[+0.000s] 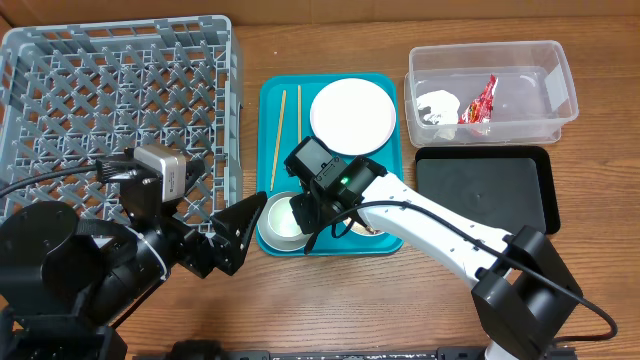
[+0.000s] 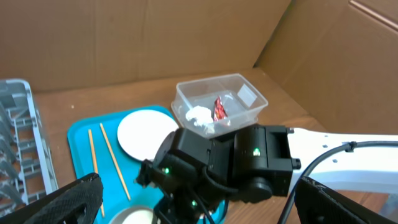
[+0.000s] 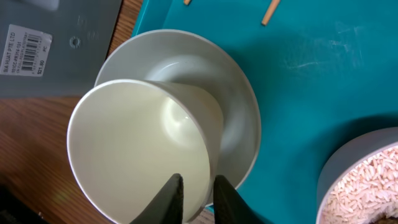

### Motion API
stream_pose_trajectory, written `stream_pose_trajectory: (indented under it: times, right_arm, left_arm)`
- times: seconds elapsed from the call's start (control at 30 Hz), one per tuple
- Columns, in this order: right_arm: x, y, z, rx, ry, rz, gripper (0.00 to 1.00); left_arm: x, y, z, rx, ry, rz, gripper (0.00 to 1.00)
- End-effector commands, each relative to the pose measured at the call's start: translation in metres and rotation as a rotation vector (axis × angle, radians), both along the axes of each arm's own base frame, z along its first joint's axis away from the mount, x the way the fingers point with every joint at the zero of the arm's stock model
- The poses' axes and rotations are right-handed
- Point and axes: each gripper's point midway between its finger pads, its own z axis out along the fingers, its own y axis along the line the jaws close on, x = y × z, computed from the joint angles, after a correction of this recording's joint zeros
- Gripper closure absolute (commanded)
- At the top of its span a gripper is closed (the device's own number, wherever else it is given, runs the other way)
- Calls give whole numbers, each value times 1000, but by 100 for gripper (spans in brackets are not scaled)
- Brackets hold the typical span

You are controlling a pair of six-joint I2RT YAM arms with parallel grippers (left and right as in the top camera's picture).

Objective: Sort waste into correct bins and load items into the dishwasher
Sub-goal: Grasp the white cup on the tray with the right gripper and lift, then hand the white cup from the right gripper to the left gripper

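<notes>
A teal tray (image 1: 385, 160) holds two chopsticks (image 1: 276, 140), a white plate (image 1: 352, 115), a grey bowl (image 1: 275, 228) and a bowl of rice (image 3: 367, 180). A cream cup (image 3: 143, 149) sits tilted in the grey bowl (image 3: 239, 118). My right gripper (image 3: 199, 199) is part open around the cup's rim, one finger inside and one outside; it also shows in the overhead view (image 1: 310, 212). My left gripper (image 1: 238, 232) is open and empty just left of the tray's front corner. In the left wrist view the cup shows in part beside the right arm (image 2: 230, 168).
A grey dish rack (image 1: 120, 100) stands at the back left. A clear bin (image 1: 552, 95) at the back right holds a red wrapper (image 1: 482, 100) and white tissue (image 1: 437, 105). A black tray (image 1: 485, 190) lies in front of it.
</notes>
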Motion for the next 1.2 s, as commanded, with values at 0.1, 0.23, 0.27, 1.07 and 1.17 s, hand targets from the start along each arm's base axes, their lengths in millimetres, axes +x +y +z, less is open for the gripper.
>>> stream_pose_trajectory:
  times: [0.1,0.23,0.27,1.07,1.17]
  right_arm:
    - [5,0,-5,19,-32,-12,74]
    - [4,-1,-10,21,-31,-19,84]
    - [5,-1,-11,18,-34,-21,86]
    - [27,-68,232,747,-193,163,96]
    - [18,-69,257,892,-176,250,96]
  left_arm:
    - [13,18,-11,64,22,103,0]
    - [23,28,-44,95,165,151,0]
    - [26,28,-51,99,198,154,0]
    - [79,-24,-43,-545,399,-554,1]
    - [81,-31,-47,-619,450,-620,0]
